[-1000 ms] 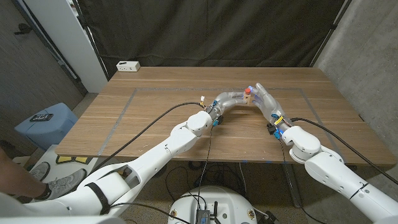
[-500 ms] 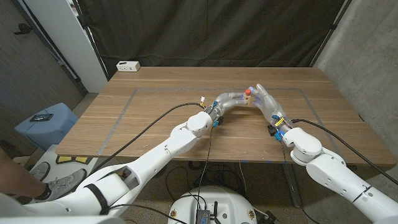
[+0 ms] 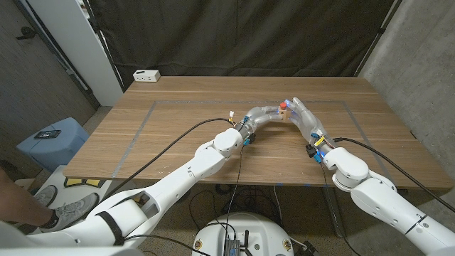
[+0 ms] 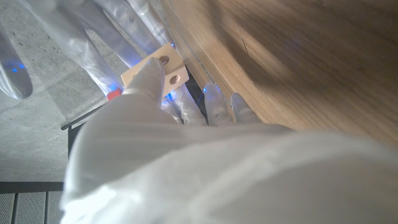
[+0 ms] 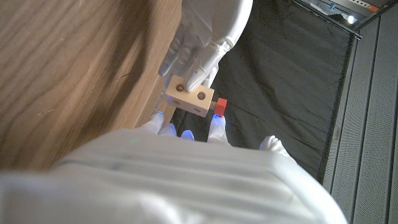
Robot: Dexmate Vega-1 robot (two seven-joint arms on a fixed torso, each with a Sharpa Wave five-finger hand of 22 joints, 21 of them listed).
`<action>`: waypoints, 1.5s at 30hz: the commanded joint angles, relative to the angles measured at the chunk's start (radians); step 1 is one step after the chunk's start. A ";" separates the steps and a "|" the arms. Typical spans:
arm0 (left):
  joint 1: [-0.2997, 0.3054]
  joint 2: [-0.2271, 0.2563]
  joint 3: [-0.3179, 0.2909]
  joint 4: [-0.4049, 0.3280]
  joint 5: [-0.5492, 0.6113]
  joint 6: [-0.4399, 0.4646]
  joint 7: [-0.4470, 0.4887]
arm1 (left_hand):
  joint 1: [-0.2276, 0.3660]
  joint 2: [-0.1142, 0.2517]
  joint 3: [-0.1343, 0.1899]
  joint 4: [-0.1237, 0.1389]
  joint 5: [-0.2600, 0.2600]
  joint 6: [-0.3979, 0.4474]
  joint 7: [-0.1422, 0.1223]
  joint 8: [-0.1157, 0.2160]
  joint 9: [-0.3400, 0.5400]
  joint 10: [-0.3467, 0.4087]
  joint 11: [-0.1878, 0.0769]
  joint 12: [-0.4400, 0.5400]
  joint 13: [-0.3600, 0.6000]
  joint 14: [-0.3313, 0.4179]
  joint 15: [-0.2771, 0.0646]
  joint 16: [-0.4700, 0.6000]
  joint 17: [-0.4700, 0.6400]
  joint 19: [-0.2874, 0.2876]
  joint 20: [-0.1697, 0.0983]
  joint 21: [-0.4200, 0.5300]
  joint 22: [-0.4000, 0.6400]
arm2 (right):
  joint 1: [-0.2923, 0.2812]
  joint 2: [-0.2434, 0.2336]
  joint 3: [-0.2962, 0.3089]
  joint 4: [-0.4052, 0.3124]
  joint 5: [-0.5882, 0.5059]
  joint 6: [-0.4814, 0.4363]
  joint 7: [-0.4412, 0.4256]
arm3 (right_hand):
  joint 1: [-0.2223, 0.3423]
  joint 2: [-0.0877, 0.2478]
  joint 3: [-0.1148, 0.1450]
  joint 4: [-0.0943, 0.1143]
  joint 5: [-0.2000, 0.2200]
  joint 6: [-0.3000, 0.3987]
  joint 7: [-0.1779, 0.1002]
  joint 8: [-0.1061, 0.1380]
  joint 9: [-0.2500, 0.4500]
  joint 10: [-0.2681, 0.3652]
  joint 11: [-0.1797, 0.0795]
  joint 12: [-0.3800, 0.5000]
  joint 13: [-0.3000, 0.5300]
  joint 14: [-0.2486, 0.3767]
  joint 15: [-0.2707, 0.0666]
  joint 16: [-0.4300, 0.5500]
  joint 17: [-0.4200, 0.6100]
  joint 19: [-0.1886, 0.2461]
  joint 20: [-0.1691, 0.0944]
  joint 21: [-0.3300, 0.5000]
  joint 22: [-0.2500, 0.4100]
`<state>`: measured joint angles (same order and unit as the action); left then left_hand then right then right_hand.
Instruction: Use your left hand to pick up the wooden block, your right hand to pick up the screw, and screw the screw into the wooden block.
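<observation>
Just above the middle of the head view, the left hand (image 3: pixel 261 114) grips the wooden block (image 5: pixel 189 94) while the right hand (image 3: pixel 304 115) is open beside the red screw (image 5: pixel 221 106), so the screwing step seems underway and turning comes next.

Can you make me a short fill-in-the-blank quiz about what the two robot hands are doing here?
1. The left robot hand holds the wooden ____.
2. The screw beside the block has a ____ head.
3. The side of the block seen in the right wrist view has ____ holes.
4. Both hands meet above a ____ table.

Missing words: block; red; two; wooden
</observation>
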<state>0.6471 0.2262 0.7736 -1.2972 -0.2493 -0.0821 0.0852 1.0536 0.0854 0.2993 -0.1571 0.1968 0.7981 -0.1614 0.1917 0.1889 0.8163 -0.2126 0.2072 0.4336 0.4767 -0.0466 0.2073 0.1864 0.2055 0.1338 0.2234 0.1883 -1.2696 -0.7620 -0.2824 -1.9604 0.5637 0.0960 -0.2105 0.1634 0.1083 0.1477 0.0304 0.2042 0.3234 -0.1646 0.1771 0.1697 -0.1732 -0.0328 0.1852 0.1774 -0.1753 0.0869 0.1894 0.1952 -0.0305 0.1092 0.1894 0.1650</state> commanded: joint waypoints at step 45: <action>-0.010 -0.003 -0.005 0.021 -0.022 0.001 -0.018 | -0.004 0.006 0.004 0.003 0.004 0.003 0.005 0.008 0.004 0.007 -0.001 0.006 0.003 0.001 -0.052 0.006 0.001 0.005 0.004 0.004 0.006 | -0.026 -0.039 0.007 -0.049 -0.011 -0.023 0.019 | 0.001 0.011 0.020 -0.001 0.009 0.040 -0.007 0.012 0.005 -0.106 -0.021 0.007 0.001 -0.143 -0.018 0.009 0.000 0.015 -0.010 0.004 0.005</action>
<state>0.6385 0.2236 0.7679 -1.2786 -0.2700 -0.0811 0.0691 1.0519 0.0869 0.3014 -0.1550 0.1966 0.7979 -0.1611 0.1928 0.1887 0.8116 -0.2123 0.2074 0.4336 0.4767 -0.0466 0.2073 0.1864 0.2055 0.1338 0.2234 0.1884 -1.2905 -0.7869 -0.2791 -2.0006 0.5491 0.0763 -0.2070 0.1634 0.1083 0.1585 0.0269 0.2042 0.3521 -0.1717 0.1851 0.1699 -0.1717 -0.0448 0.1888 0.1773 -0.1717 0.0729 0.1894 0.1954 -0.0212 0.0999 0.1895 0.1650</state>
